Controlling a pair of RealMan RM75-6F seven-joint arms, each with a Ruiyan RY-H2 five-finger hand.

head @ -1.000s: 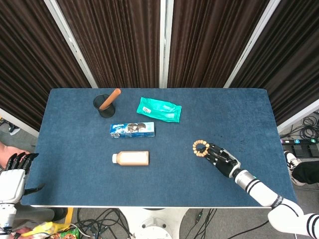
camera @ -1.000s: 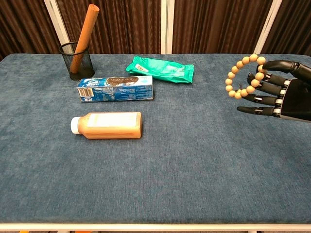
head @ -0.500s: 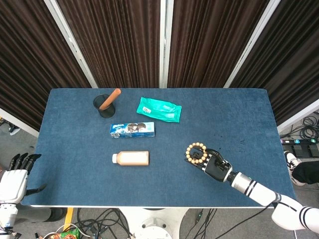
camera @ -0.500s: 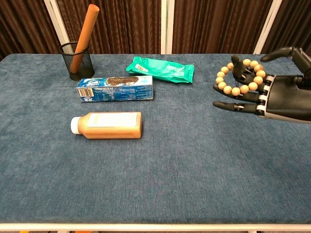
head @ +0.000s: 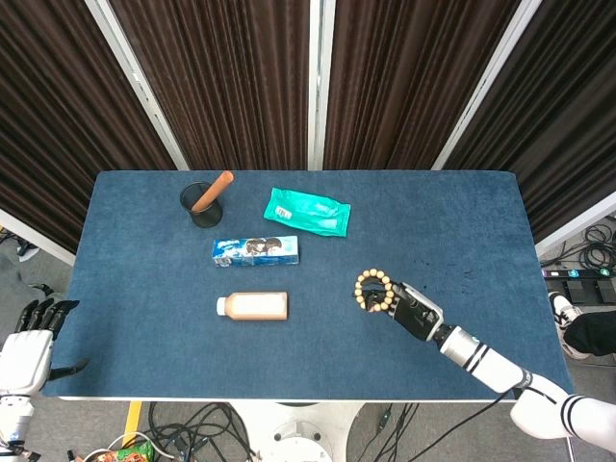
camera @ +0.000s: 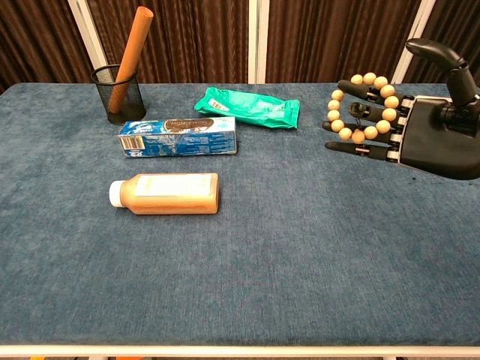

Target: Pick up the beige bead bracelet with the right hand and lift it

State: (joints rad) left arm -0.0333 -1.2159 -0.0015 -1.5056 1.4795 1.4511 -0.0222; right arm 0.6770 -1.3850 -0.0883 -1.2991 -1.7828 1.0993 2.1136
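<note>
One beige bead bracelet [camera: 363, 109] hangs looped over the outstretched fingers [camera: 358, 94] of my right hand [camera: 420, 131], carried clear above the blue table [head: 144, 327]. From table centre, that hand sits toward four o'clock. My left hand [head: 27, 351] waits off the eight o'clock corner, fingers spread, holding nothing. At nine o'clock from the bracelet lies the orange bottle [camera: 166, 193].

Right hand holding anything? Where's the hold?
Yes: the bead bracelet, looped over the right hand's fingers, clear of the table.
</note>
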